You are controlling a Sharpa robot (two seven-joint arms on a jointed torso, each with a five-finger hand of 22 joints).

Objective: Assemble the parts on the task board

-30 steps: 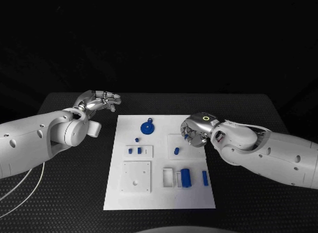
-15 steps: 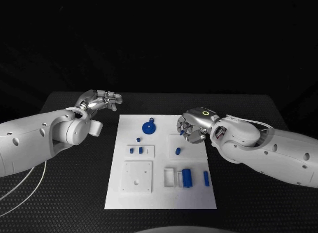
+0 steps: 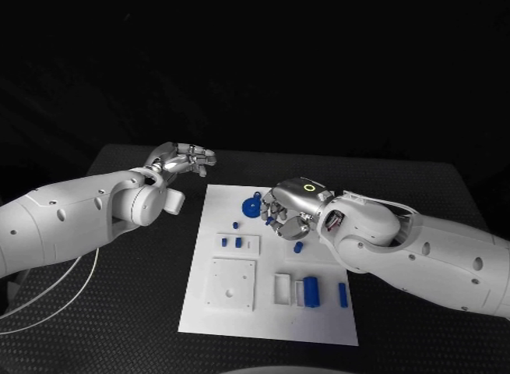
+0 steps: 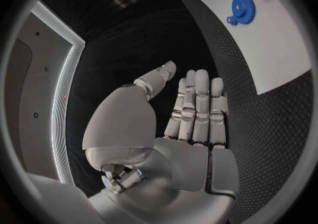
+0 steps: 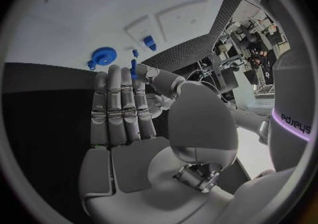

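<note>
Task board: the white task board (image 3: 216,312) lies flat in the middle of the bench (image 3: 434,187), near the centre of the head view, so both arms can reach it.
Parts: a blue gear (image 3: 250,207) lies on the upper part of the board; small blue pegs (image 3: 231,242) stand in a raised square left of centre; a blue block (image 3: 311,290) and a thin blue bar (image 3: 342,293) sit lower right; a short blue stub (image 3: 298,248) stands just below the right hand.
Right hand: the right hand (image 3: 286,212) hovers above the board's upper middle, beside the gear. In the right wrist view its fingers (image 5: 116,110) lie straight and close together, and a small blue pin (image 5: 133,68) is pinched between the thumb and a finger.
Why so held: probably the pin is being carried over the board toward its seat; which seat I cannot tell.
Left hand: the left hand (image 3: 183,161) hangs over the bare bench in the upper left of the head view, off the board, likely parked out of the way. Its fingers (image 4: 199,102) are stretched out side by side, thumb apart, holding nothing.
Progress: most parts look unassembled.
</note>
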